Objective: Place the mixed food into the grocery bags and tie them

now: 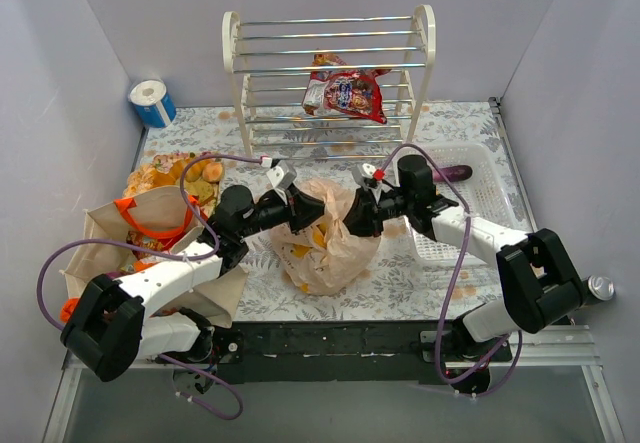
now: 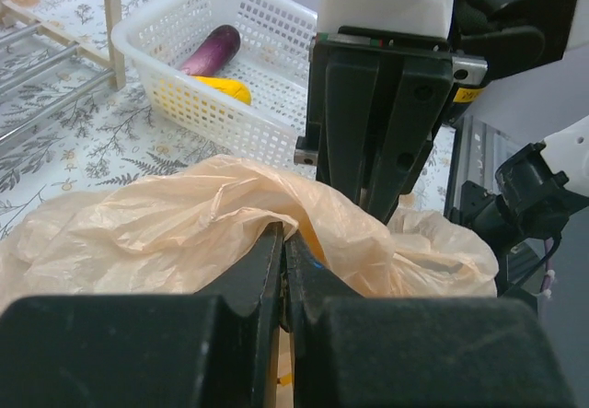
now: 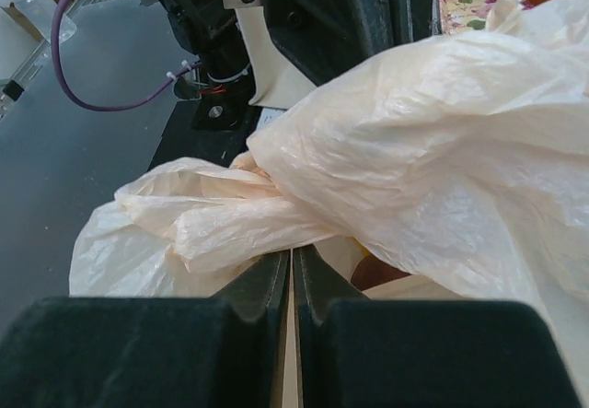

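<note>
The peach-orange plastic bag (image 1: pixel 325 238) sits mid-table with yellow food showing through it. My left gripper (image 1: pixel 315 208) is shut on the bag's film at its left top; in the left wrist view the film (image 2: pixel 184 224) is pinched between the closed jaws. My right gripper (image 1: pixel 352 218) is shut on the bag's right top; in the right wrist view a twisted strip of the bag (image 3: pixel 248 228) runs into the closed jaws. The beige canvas tote (image 1: pixel 130 253) with orange handles stands at left. A red snack packet (image 1: pixel 350 93) lies on the rack.
A white wire rack (image 1: pixel 330 73) stands at the back. A white lattice basket (image 1: pixel 470 203) at right holds a purple eggplant (image 1: pixel 452 173) and a yellow item (image 2: pixel 221 87). Pastries (image 1: pixel 170 175) lie behind the tote. A blue-white roll (image 1: pixel 152 103) stands back left.
</note>
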`<state>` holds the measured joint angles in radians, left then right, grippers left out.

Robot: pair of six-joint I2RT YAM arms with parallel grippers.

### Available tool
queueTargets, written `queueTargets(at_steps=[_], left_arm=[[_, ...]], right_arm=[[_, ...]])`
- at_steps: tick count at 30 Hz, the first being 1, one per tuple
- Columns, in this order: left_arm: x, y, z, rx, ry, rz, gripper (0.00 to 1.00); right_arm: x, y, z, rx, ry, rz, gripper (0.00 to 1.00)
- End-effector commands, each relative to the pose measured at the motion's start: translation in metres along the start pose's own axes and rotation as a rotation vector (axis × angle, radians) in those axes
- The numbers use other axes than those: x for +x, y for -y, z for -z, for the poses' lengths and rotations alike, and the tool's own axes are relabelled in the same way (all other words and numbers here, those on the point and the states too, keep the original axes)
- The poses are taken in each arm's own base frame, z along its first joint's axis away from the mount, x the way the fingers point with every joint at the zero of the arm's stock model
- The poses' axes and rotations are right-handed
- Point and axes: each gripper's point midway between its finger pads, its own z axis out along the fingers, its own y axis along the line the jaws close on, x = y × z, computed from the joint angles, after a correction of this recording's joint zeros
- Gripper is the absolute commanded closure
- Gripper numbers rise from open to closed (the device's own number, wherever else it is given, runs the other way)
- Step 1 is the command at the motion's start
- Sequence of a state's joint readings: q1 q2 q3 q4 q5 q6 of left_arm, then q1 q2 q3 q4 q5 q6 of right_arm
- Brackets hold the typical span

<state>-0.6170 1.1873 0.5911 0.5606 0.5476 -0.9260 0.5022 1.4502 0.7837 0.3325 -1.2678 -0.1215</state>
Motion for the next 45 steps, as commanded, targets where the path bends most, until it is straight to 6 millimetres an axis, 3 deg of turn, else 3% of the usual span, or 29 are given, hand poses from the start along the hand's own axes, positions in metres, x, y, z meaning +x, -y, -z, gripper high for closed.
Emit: queueTargets(at_steps=[1,14,19,21,27,37,45], left_arm=[[-0.015,0.011,0.003,0.039,0.086,0.017,1.00],[-0.012,0.012,0.012,0.021,0.164,0.087,1.00],[-0.012,0.009,0.013,0.007,0.184,0.095,1.00],[-0.011,0.009,0.013,0.002,0.187,0.103,1.00],[-0.013,0.011,0.013,0.003,0.219,0.124,1.00],[-0.011,0.004,0.013,-0.086,0.268,0.101,1.00],[-0.009,0.006,0.012,-0.138,0.302,0.084,1.00]], right_arm=[[-0.010,0.005,-0.011,0.022,0.045,0.028,0.88],[-0.016,0.016,-0.015,0.114,0.163,0.044,0.66],[-0.016,0.018,-0.018,0.126,0.165,0.042,0.53],[-0.015,0.019,-0.018,0.132,0.165,0.042,0.40],[-0.016,0.022,-0.021,0.156,0.177,0.047,0.26],[-0.027,0.013,-0.024,0.160,0.266,0.034,0.21],[-0.039,0.018,-0.025,0.209,0.333,0.038,0.21]])
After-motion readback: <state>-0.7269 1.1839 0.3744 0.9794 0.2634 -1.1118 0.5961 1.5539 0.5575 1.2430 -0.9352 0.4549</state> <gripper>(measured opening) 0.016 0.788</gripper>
